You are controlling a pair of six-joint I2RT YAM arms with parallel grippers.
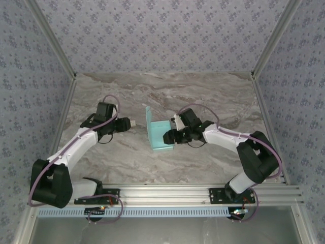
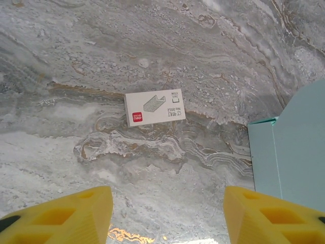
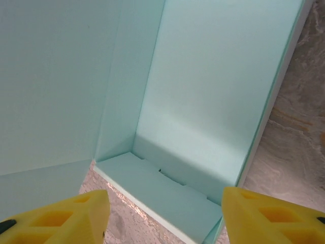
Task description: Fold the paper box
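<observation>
Half-folded turquoise paper box [image 1: 160, 133] stands mid-bench; right gripper [image 3: 165, 201] faces its interior, jaws apart and empty; left gripper [image 2: 167, 198] nearby, jaws likewise

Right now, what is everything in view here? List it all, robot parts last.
paper box: one, pale turquoise, partly folded, standing mid-table between the arms
small carton: one, white with a red patch, flat on the table ahead of the left claw
table: one, grey-brown marble
walls: three, blue-grey flowered paper
rail: one, silver, near edge
left arm, right arm: white and black
left claw: yellow fingers, open, empty
right claw: yellow fingers, open, facing the box's inside
</observation>
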